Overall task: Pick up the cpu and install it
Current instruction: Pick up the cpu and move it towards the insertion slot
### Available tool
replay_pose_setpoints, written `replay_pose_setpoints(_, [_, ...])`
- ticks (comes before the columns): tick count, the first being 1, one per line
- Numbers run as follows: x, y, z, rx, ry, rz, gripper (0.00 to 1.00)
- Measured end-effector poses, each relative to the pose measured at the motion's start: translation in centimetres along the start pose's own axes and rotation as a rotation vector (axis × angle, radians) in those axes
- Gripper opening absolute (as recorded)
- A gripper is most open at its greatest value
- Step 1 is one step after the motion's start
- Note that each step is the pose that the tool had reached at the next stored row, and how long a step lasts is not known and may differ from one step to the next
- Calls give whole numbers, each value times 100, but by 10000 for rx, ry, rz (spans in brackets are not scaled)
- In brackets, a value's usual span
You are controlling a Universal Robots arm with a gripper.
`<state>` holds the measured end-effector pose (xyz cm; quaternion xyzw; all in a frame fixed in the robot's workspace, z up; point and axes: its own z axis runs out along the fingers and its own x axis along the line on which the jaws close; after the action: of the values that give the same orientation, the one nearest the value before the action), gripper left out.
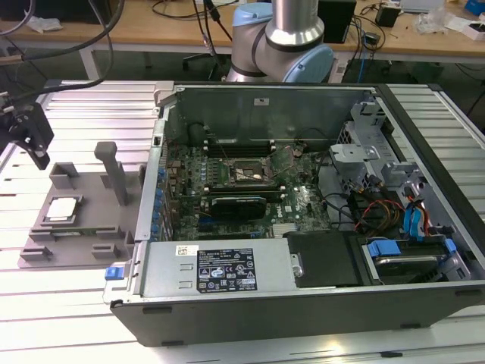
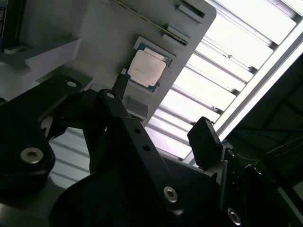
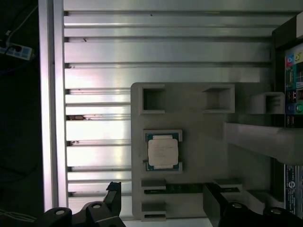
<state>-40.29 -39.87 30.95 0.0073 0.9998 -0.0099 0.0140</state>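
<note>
Inside a robotics lab.
Robot arm (image 1: 292, 30) behind an opened computer case (image 1: 303, 303) on a slotted aluminium table (image 1: 68, 303), cables (image 1: 206, 30) trailing beyond.

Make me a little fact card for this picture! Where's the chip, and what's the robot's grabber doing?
cpu: lying flat in its pocket on the grey tray
tray: on the slatted table, at the exterior view's left of the computer case
gripper: jaws open, empty, above the tray, not touching the cpu
task: cpu not yet picked up

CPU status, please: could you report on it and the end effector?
End effector open, empty, clear of the CPU. CPU lies in the grey tray, not picked. Nothing over it.
</note>
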Motion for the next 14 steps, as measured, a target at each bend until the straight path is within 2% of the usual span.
replay_pose_setpoints(14, [2,1,56,0,0,0,78])
